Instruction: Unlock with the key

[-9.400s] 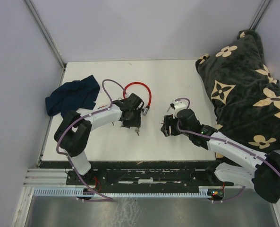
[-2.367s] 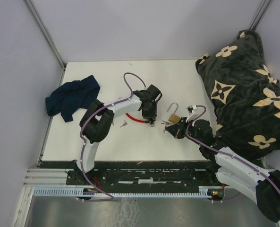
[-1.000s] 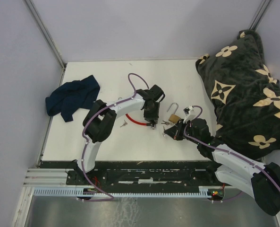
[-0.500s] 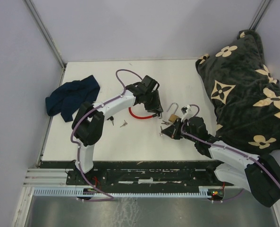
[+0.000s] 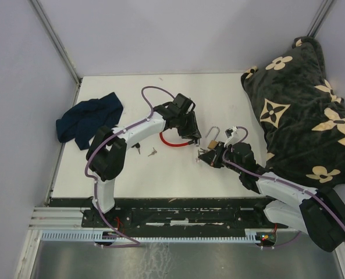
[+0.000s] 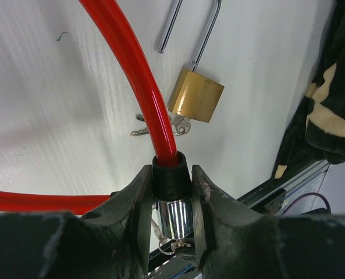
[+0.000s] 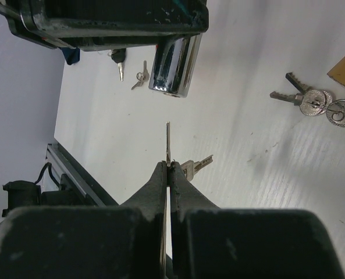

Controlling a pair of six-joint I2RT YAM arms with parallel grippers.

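Observation:
My left gripper [image 6: 171,200] is shut on the black collar and chrome cylinder [image 6: 173,220] at the end of a red cable lock [image 6: 138,75]. In the top view it [image 5: 189,125] holds that end just above the table, with the red loop [image 5: 171,141] trailing below. My right gripper [image 7: 169,170] is shut on a key [image 7: 167,142], edge-on, its blade pointing up at the chrome cylinder [image 7: 172,64] a short gap away. A second key [image 7: 196,165] dangles beside the fingertips. From above, the right gripper [image 5: 210,158] sits just right of the left one.
A brass padlock [image 5: 211,141] with its shackle open lies between the grippers, a bunch of keys [image 7: 312,103] beside it. Loose keys [image 5: 152,152] lie left of the red loop. A blue cloth [image 5: 88,119] is at the far left, a black patterned blanket [image 5: 294,110] on the right.
The left gripper has drawn the lock end up and away from the near edge. The right gripper has turned and shut on the key.

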